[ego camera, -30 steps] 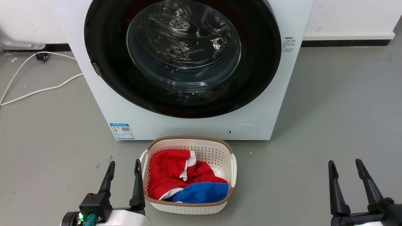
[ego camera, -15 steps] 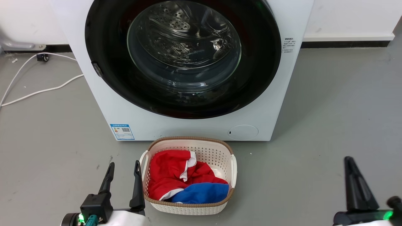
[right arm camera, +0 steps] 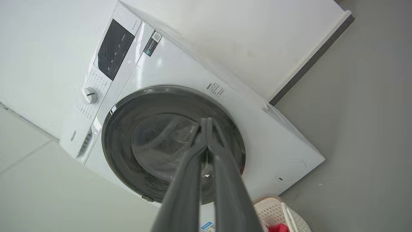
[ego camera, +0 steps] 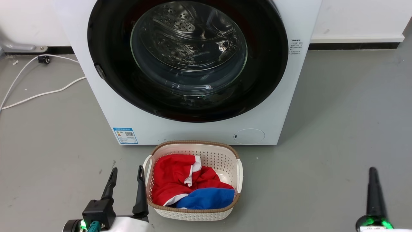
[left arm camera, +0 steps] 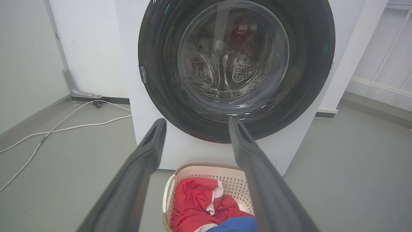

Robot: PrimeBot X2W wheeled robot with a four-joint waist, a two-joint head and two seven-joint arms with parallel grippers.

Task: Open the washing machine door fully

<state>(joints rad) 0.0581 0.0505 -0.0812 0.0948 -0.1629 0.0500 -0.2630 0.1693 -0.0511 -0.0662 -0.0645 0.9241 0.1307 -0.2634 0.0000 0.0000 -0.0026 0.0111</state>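
Right gripper [ego camera: 372,170] sits low on the right, fingers pressed together on nothing and turned edge-on in the head view, while the left gripper [ego camera: 127,169] at lower left is spread wide, also empty, just beside the basket [ego camera: 193,142]. Door [ego camera: 267,64] is well ahead of both, up and between them, lying flush against the washer [ego camera: 106,109]. Basket of red and blue clothes [ego camera: 173,174] stands on the floor [ego camera: 338,129] right in front of the washer, below the door, and a white cable [ego camera: 38,93] trails off left.
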